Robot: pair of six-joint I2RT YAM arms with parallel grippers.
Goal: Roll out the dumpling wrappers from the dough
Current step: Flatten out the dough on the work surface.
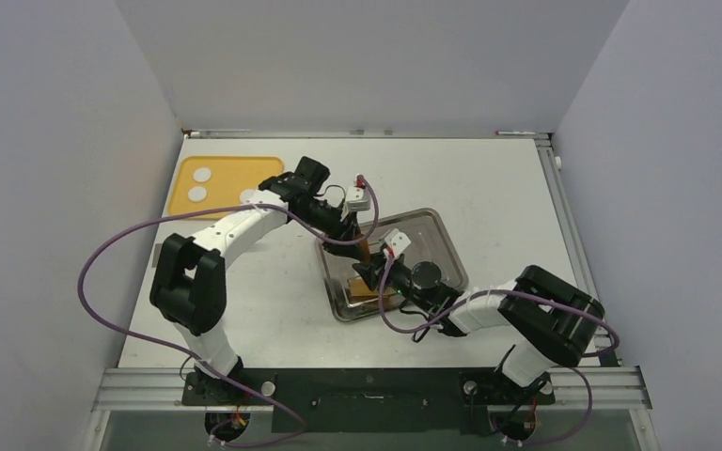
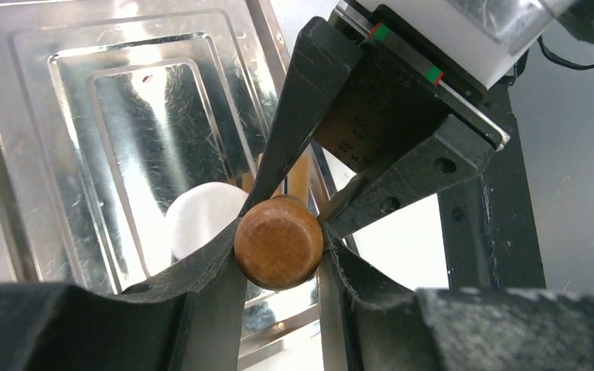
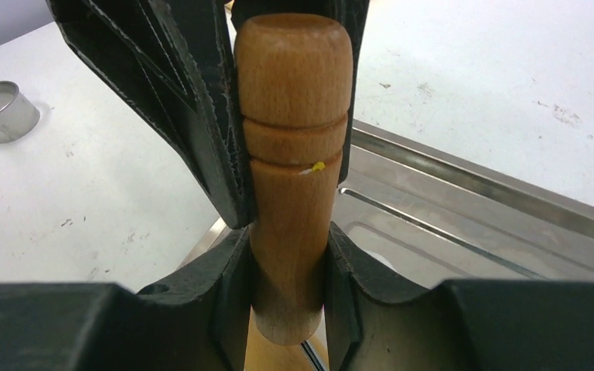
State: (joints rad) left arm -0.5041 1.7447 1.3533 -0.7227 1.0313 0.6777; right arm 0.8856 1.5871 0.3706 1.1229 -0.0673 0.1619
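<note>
Wooden rolling pin (image 2: 278, 247): left wrist view, round end facing camera, over steel tray (image 2: 69, 85).
Left gripper (image 2: 280, 243): clamped on the pin end, one finger each side.
Right gripper (image 2: 292, 205): enters from the opposite side, fingertips pinching the pin below its groove.
Dough piece (image 2: 197, 216): white, round, on tray floor beside the pin end, partly behind a finger; can't tell how flat it is.
Pin handle (image 3: 294, 154): right wrist view, right fingers tight below its groove, left fingers gripping farther out, tray rim just beyond.
Metal ring (image 3: 0, 112): on table (image 3: 85, 201), well off the tray.
Yellow board (image 1: 226, 183): top view, far-left of tray, apart from it.
Dough lumps (image 1: 203, 174): on the board, outside the tray.
</note>
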